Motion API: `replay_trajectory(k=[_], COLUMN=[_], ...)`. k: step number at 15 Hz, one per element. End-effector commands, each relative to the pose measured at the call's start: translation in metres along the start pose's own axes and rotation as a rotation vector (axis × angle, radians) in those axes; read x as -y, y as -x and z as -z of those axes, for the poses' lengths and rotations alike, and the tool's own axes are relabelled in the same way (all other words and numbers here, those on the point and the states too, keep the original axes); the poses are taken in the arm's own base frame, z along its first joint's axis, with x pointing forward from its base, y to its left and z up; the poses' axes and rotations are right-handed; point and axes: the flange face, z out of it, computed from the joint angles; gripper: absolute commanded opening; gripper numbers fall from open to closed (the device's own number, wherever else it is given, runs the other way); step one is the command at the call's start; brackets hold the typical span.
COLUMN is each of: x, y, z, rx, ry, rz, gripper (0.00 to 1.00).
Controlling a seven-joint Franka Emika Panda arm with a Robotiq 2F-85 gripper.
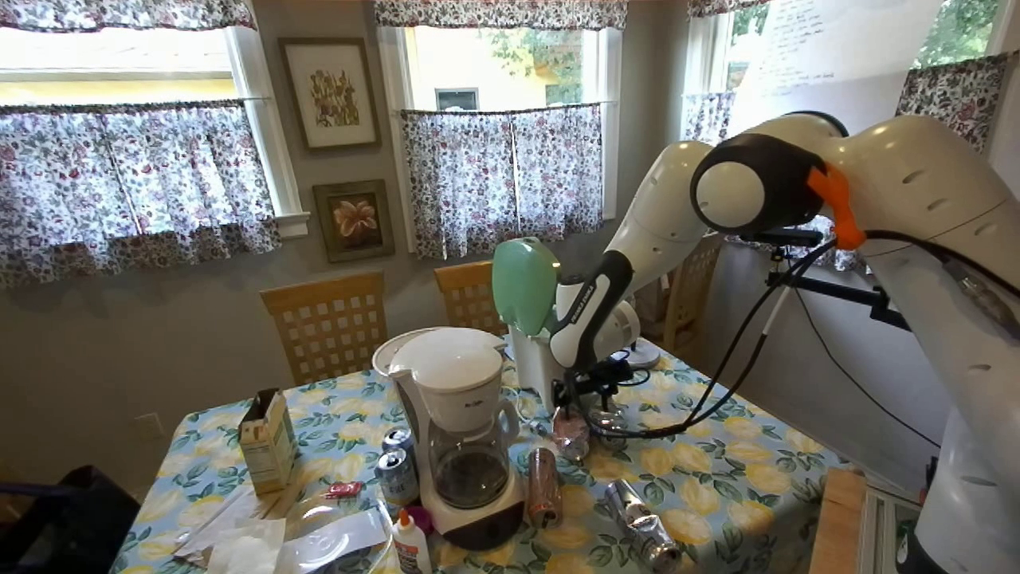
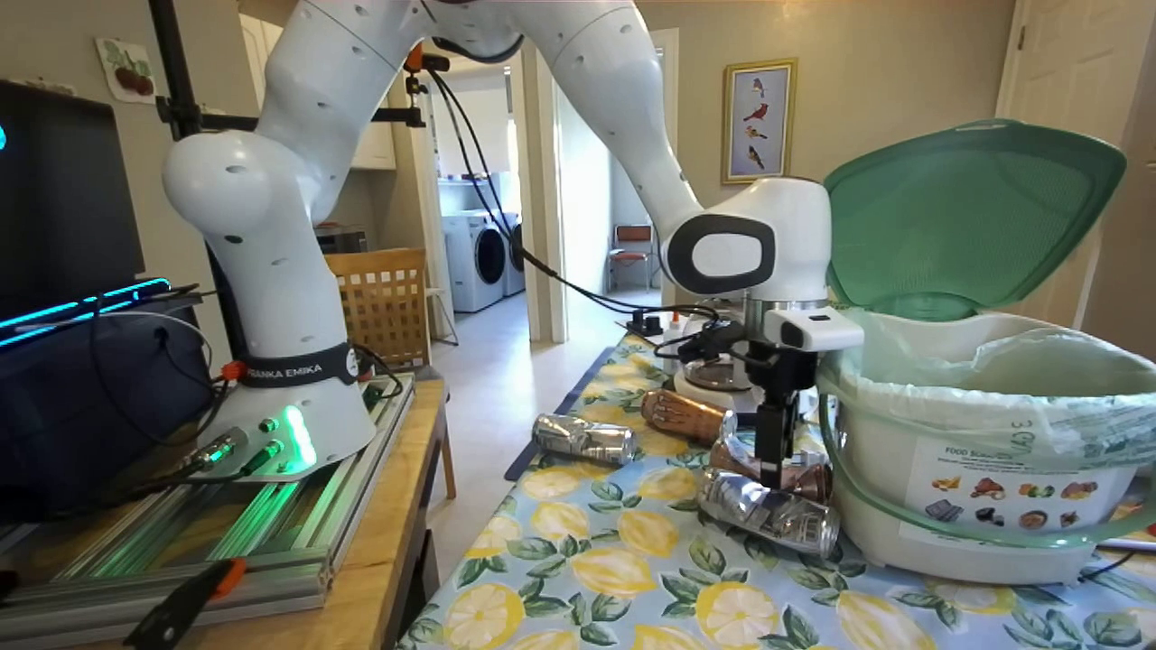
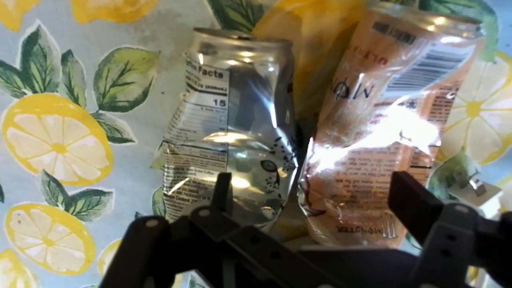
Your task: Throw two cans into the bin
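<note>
1. six cans (image 1: 545, 488) show on one lemon-print tablecloth (image 2: 578, 596): four lying on their sides, two standing.
2. two of the lying ones, one dented silver can (image 3: 240, 120) and one orange can (image 3: 380, 132), are side by side under the gripper (image 3: 313, 190), near the bin (image 2: 890, 474); whether they touch each other i cannot tell.
3. one gripper, its jaws set wide; in the wrist view one of its fingers (image 3: 223, 195) overlaps the silver can and the other overlaps the orange can's edge, with contact hard to make out.
4. one bin, white-bodied, stands on the tablecloth just beside the gripper, its single green lid (image 2: 975, 217) raised and one pale liner (image 2: 1066, 431) folded over the rim; the bottom inside is hidden.
5. one copper can (image 2: 688, 417) lies just beside the coffee maker (image 1: 458, 371); a second silver can (image 2: 585, 438), crumpled, lies closer to the tablecloth's edge.
6. two upright cans (image 1: 397, 480) stand close together on the opposite side of the coffee maker.
7. one glass carafe (image 1: 472, 474) sits in the coffee maker; one glue bottle (image 1: 409, 544), one carton (image 1: 268, 446) and one red packet (image 1: 344, 489) share the tablecloth.
8. two framed pictures (image 1: 331, 92) hang between windows (image 1: 522, 64).
</note>
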Motion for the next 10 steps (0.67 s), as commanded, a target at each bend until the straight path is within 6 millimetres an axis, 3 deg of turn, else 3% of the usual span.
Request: replay_trajectory(k=[1, 10], x=[0.007, 0.020], y=[-0.006, 0.009], z=[-0.014, 0.018], rx=[-0.020, 0.071], ry=[-0.001, -0.038], rz=[0.038, -0.164], gripper=[1.00, 1.00])
